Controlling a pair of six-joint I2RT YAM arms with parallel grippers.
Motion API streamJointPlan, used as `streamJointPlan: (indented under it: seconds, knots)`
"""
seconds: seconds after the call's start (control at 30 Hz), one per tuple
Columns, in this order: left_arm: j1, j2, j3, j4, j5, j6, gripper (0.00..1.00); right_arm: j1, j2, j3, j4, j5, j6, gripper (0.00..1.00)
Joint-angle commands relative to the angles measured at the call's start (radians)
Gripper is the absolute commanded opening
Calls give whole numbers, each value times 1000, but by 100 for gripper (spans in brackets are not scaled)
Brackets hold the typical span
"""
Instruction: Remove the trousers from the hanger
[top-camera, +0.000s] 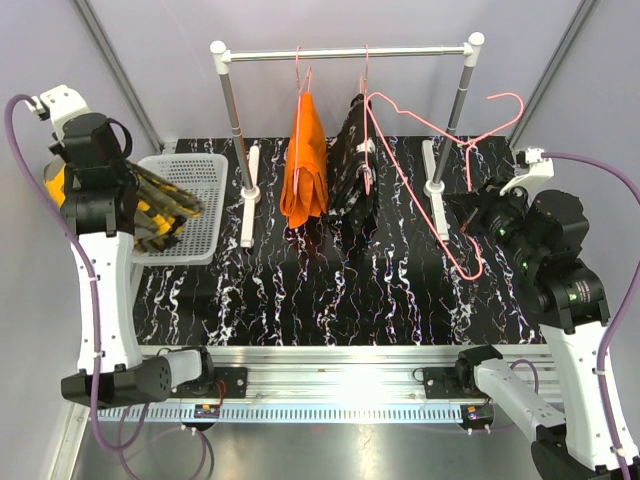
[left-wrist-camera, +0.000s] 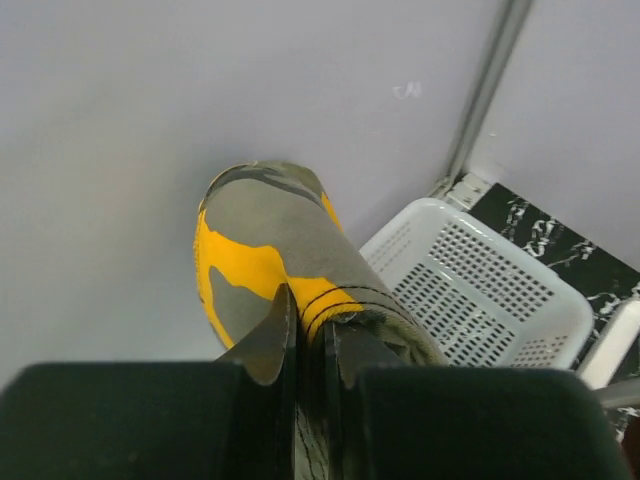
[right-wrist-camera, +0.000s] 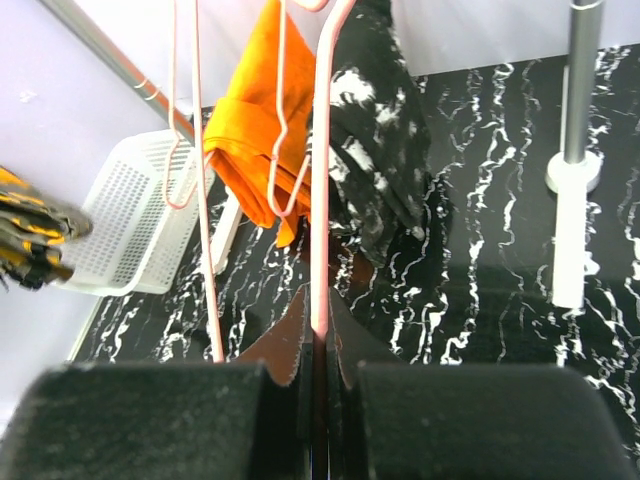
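A black marbled table (top-camera: 330, 300) fills the middle of the overhead view. A clothes rack (top-camera: 400, 51) is stood across its upper edge, and a white basket (top-camera: 205, 200) is set at the left.

Two garments are hung on hangers from the rail, side by side at upper centre: the orange trousers (top-camera: 305, 165) and, just to the right, the black speckled trousers (top-camera: 355, 165).

The olive-green trousers (top-camera: 165, 212) are seen off the rack at the left of the frame, overlapping the basket's left edge. Whether they hang directly over it cannot be told.

An empty pink hanger (right-wrist-camera: 320, 200) is held off the rail at the right of the frame.

The left gripper (left-wrist-camera: 312, 325) is clamped on the olive-green cloth, which bulges out beyond the fingers in the wrist view. The right gripper (right-wrist-camera: 318, 320) is pinched shut on the hanger's wire.

By judgement, about a third of the task is done. One pair has been freed from its hanger but is not yet released, and two pairs are left to be taken off theirs.
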Motion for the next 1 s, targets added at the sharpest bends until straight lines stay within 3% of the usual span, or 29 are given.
streamJointPlan:
  seconds: [0.0,0.23,0.37,0.97]
  knots:
    - [54,-79,-46,189,17,45,0,0,-5,45,74,-59,20,0]
    - [70,-45,-349,449,20,108,0,2,-40,36,95,-103,37,0]
    - [62,16,-410,541,33,146,0,0,-65,13,112,-109,51,0]
    - [-162,476,-14,519,-51,479,0,0,-99,-40,144,-180,79,0]
